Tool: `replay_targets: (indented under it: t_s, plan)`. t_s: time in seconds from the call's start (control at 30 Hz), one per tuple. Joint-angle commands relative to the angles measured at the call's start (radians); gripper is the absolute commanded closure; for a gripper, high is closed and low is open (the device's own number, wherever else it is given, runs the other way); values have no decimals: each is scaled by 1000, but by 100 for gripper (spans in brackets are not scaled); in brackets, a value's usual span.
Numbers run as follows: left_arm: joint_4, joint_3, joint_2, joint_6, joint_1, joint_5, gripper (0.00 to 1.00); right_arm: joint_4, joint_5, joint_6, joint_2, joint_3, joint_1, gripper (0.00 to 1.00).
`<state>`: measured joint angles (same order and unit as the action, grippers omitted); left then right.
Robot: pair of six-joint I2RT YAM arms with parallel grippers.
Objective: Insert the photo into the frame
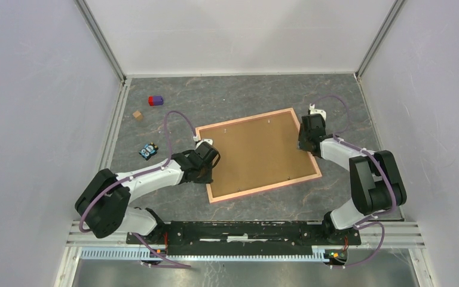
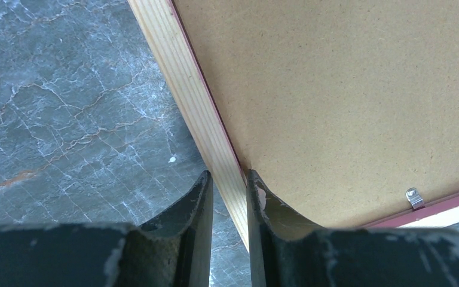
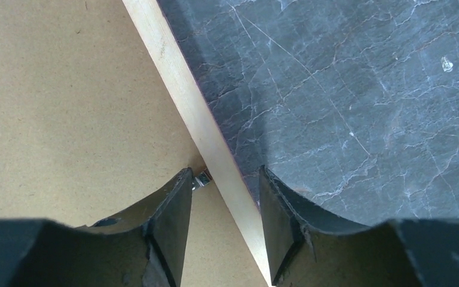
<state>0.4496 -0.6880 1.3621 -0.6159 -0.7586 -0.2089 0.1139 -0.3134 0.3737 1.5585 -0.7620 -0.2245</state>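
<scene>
The salmon-pink frame (image 1: 263, 188) lies face down mid-table, with a brown backing board (image 1: 257, 152) filling it. The photo is hidden. My left gripper (image 1: 206, 161) is at the frame's left rail. In the left wrist view that pale wooden rail (image 2: 185, 89) runs between the fingers of the left gripper (image 2: 228, 176), which are closed onto it. My right gripper (image 1: 306, 140) is at the right rail. In the right wrist view its jaws (image 3: 224, 173) straddle the rail (image 3: 167, 66) with gaps on both sides, one finger above the board beside a metal clip (image 3: 202, 178).
A purple-and-red block (image 1: 155, 100), a small brown cube (image 1: 137, 115) and a small blue object (image 1: 148, 150) lie left of the frame. White walls enclose the table on three sides. Another metal clip (image 2: 414, 197) sits on the board's near edge.
</scene>
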Motion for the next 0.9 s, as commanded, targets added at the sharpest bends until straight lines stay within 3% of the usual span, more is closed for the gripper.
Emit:
replay_targets:
  t_s: [0.0, 0.13, 0.3, 0.67, 0.87]
  plan:
    - [21, -36, 44, 41, -2, -43, 98, 154, 72, -89, -17, -3, 6, 47]
    - [56, -84, 89, 37, -2, -72, 98, 146, 68, -115, -121, 42, 6, 36]
    - [116, -155, 156, 29, 14, -119, 97, 143, 66, -98, -209, 135, 21, 37]
    - [209, -337, 318, 82, 75, -193, 97, 125, 86, -108, -289, 217, 56, 55]
    - [225, -450, 385, 135, 150, -154, 87, 165, 103, -128, -313, 238, 63, 62]
